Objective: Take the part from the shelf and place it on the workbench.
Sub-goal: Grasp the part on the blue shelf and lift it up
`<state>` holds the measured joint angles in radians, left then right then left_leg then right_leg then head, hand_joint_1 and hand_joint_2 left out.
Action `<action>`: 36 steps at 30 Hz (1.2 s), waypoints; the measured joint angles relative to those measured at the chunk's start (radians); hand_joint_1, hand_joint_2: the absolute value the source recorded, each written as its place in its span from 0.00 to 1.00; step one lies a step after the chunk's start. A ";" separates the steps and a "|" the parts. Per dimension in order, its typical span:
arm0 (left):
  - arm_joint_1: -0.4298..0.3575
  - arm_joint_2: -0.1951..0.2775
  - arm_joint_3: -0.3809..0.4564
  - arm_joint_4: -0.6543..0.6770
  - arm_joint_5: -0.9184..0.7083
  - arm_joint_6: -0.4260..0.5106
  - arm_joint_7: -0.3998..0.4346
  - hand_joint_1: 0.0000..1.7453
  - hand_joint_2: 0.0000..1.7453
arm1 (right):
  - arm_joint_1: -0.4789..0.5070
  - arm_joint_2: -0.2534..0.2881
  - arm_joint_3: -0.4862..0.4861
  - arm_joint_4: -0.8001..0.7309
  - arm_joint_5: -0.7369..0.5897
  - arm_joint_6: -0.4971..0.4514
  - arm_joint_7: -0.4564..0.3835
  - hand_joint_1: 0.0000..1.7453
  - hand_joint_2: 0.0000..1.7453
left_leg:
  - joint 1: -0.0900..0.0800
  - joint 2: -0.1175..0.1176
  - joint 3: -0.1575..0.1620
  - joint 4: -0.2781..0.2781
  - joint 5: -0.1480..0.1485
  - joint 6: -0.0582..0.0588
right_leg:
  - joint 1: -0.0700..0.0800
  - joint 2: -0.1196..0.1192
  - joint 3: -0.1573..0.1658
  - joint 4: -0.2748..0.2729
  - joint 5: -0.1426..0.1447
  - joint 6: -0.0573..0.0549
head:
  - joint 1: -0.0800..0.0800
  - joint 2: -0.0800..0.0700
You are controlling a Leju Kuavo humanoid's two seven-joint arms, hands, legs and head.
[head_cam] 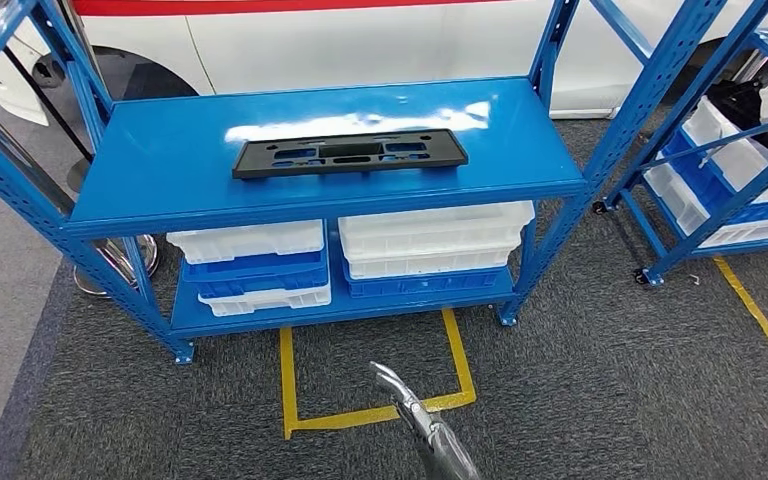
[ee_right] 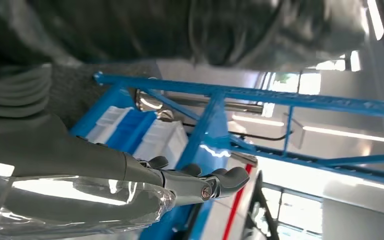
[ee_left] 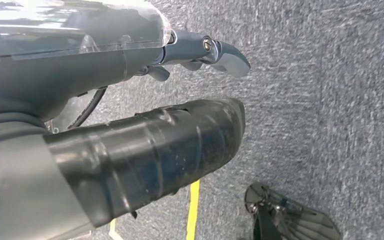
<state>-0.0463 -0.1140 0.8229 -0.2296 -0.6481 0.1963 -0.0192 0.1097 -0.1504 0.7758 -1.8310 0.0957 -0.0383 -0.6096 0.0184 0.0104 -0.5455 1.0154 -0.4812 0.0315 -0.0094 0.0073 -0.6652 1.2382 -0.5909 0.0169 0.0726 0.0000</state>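
The black plastic part [head_cam: 350,153] lies flat on the top level of the blue shelf [head_cam: 160,170], toward twelve o'clock. At six o'clock the right hand [head_cam: 400,392] reaches over the grey carpet [head_cam: 600,380], fingers [ee_right: 225,177] extended, holding nothing. The left hand [ee_left: 145,150] hangs above carpet, fingers [ee_left: 225,52] straight, empty.

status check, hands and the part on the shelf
Left hand and right hand empty. Black part flat on shelf top, untouched. Nothing in the way.
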 joint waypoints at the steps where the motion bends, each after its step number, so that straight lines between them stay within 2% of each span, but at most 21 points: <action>1: 0.000 0.000 0.000 0.000 -0.001 -0.005 -0.001 0.00 0.00 | 0.000 0.000 0.001 -0.012 0.006 0.002 -0.002 0.00 0.00 | -0.002 0.000 0.000 0.001 0.000 0.001 | -0.001 0.000 -0.026 0.055 -0.018 0.001 | 0.000 0.000; 2: 0.000 0.000 0.001 0.000 -0.002 -0.010 -0.002 0.00 0.00 | 0.000 0.000 0.002 -0.023 0.010 0.003 -0.002 0.00 0.00 | -0.003 0.001 0.000 0.001 -0.001 0.001 | -0.001 0.000 -0.038 0.079 -0.017 0.001 | 0.000 0.000; 3: 0.000 0.000 0.001 0.000 -0.004 -0.015 -0.005 0.00 0.00 | 0.000 0.000 0.003 -0.034 0.013 0.003 -0.003 0.00 0.00 | -0.004 0.000 0.001 0.001 -0.001 0.001 | -0.001 -0.001 -0.030 0.063 0.004 0.000 | 0.000 0.000; 5: 0.000 -0.001 0.001 0.000 -0.006 -0.024 -0.013 0.00 0.00 | 0.000 0.000 0.004 -0.054 0.016 0.003 -0.003 0.00 0.00 | -0.005 -0.001 0.005 0.001 -0.003 -0.001 | 0.000 -0.002 0.031 -0.066 0.073 -0.009 | 0.000 0.000; 7: 0.000 -0.005 0.001 0.001 -0.007 -0.026 -0.018 0.00 0.00 | 0.000 0.000 0.004 -0.070 0.020 0.002 -0.002 0.00 0.00 | -0.008 -0.001 0.006 0.003 -0.005 -0.008 | 0.007 -0.005 0.084 -0.179 0.112 -0.017 | 0.000 0.000; 9: 0.000 -0.007 0.001 0.001 -0.007 -0.026 -0.020 0.00 0.00 | 0.001 0.000 0.004 -0.081 0.024 0.001 -0.002 0.00 0.00 | -0.009 -0.001 0.004 0.002 -0.005 -0.017 | 0.013 -0.004 0.092 -0.203 0.114 -0.021 | 0.000 0.000; 11: -0.001 -0.007 0.001 0.002 -0.008 -0.025 -0.020 0.00 0.00 | 0.002 -0.001 0.004 -0.089 0.025 0.001 -0.002 0.00 0.00 | -0.009 -0.001 0.005 0.003 -0.010 -0.028 | 0.008 -0.002 0.094 -0.212 0.119 -0.029 | 0.000 0.000; 13: -0.001 -0.008 0.001 0.002 -0.008 -0.025 -0.020 0.00 0.00 | 0.002 -0.001 0.004 -0.095 0.025 0.001 -0.002 0.00 0.00 | -0.009 -0.003 -0.017 0.055 -0.047 -0.036 | 0.000 -0.004 0.099 -0.224 0.125 -0.041 | -0.001 0.000; 14: -0.001 -0.008 0.001 0.002 -0.007 -0.024 -0.020 0.00 0.00 | 0.002 -0.001 0.004 -0.097 0.025 0.001 -0.001 0.00 0.00 | -0.007 -0.004 -0.042 0.111 -0.079 -0.038 | -0.001 -0.006 0.100 -0.226 0.126 -0.044 | -0.002 0.000; 16: 0.000 -0.009 0.001 0.002 -0.007 -0.024 -0.020 0.00 0.00 | 0.003 -0.001 0.004 -0.097 0.025 0.001 -0.001 0.00 0.50 | -0.004 -0.004 -0.102 0.239 -0.134 -0.045 | -0.001 -0.006 0.099 -0.226 0.126 -0.047 | -0.002 0.000; 18: 0.002 -0.009 0.001 0.002 -0.008 -0.024 -0.020 0.00 0.00 | 0.004 -0.001 0.004 -0.097 0.025 0.001 -0.001 0.00 1.00 | -0.001 -0.004 -0.120 0.270 -0.123 -0.050 | -0.002 -0.006 0.099 -0.223 0.124 -0.045 | -0.002 0.000; 19: 0.002 -0.009 0.001 0.002 -0.008 -0.024 -0.020 0.00 0.00 | 0.004 -0.001 0.004 -0.097 0.025 0.001 -0.001 0.00 1.00 | 0.001 -0.004 -0.100 0.225 -0.090 -0.051 | -0.002 -0.004 0.100 -0.220 0.122 -0.043 | -0.002 0.000; 21: 0.002 -0.008 0.001 0.002 -0.009 -0.024 -0.020 0.00 0.00 | 0.004 -0.001 0.004 -0.098 0.025 0.001 -0.001 0.00 0.50 | 0.003 -0.004 -0.037 0.088 -0.025 -0.052 | -0.002 -0.002 0.100 -0.211 0.116 -0.035 | -0.002 0.000; 23: 0.001 -0.008 0.001 0.003 -0.009 -0.023 -0.020 0.00 0.00 | 0.004 -0.001 0.004 -0.099 0.025 0.001 0.000 0.00 0.00 | 0.002 -0.007 -0.004 0.015 -0.006 -0.044 | 0.002 -0.001 0.097 -0.203 0.111 -0.024 | -0.001 0.000; 26: 0.001 -0.009 0.001 0.003 -0.009 -0.021 -0.021 0.00 0.00 | 0.005 -0.001 0.004 -0.100 0.025 0.001 0.004 0.00 0.00 | -0.002 -0.009 -0.004 0.007 -0.003 -0.024 | 0.000 -0.001 0.095 -0.202 0.112 -0.008 | -0.001 0.000; 28: 0.001 -0.010 0.002 0.003 -0.009 -0.021 -0.022 0.00 0.00 | 0.005 -0.001 0.004 -0.100 0.025 0.001 0.007 0.00 0.00 | -0.001 -0.007 -0.004 0.002 0.003 -0.011 | -0.003 -0.002 0.080 -0.167 0.085 0.001 | -0.001 0.000; 31: 0.001 -0.010 0.004 0.003 -0.014 -0.023 -0.033 0.00 0.00 | 0.008 -0.001 0.004 -0.100 0.025 0.001 0.009 0.00 0.00 | -0.003 -0.005 -0.006 0.001 0.005 -0.002 | -0.004 -0.003 -0.004 0.014 -0.006 0.006 | -0.001 0.000; 32: 0.001 -0.010 0.005 0.003 -0.015 -0.024 -0.039 0.00 0.00 | 0.010 -0.001 0.004 -0.100 0.026 0.001 0.010 0.00 0.00 | -0.005 -0.005 -0.007 0.001 0.005 -0.001 | -0.004 -0.003 -0.026 0.059 -0.018 0.005 | -0.001 0.000; 33: 0.001 -0.010 0.005 0.003 -0.017 -0.025 -0.043 0.00 0.00 | 0.011 -0.001 0.004 -0.100 0.026 0.001 0.012 0.00 0.00 | -0.007 -0.005 -0.006 0.001 0.005 -0.001 | -0.003 -0.003 -0.032 0.069 -0.009 0.003 | -0.001 0.000; 34: 0.001 -0.010 0.005 0.004 -0.017 -0.025 -0.045 0.00 0.00 | 0.012 -0.001 0.004 -0.100 0.026 0.002 0.013 0.00 0.00 | -0.008 -0.005 -0.005 0.001 0.004 -0.001 | -0.002 -0.003 -0.018 0.040 0.017 -0.001 | -0.001 0.000; 36: 0.001 -0.012 0.006 0.004 -0.019 -0.026 -0.047 0.00 0.00 | 0.012 -0.001 0.004 -0.100 0.028 0.002 0.014 0.00 0.00 | -0.010 -0.006 -0.002 0.001 0.003 -0.002 | 0.003 -0.004 0.048 -0.094 0.083 -0.016 | -0.001 0.000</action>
<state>-0.0453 -0.1258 0.8290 -0.2257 -0.6671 0.1707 -0.0662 0.1215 -0.1514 0.7797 -1.9306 0.1233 -0.0363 -0.5952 0.0081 0.0048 -0.5470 1.0167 -0.4783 0.0297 -0.0061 0.0034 -0.6177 1.1443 -0.5082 0.0010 0.0719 0.0000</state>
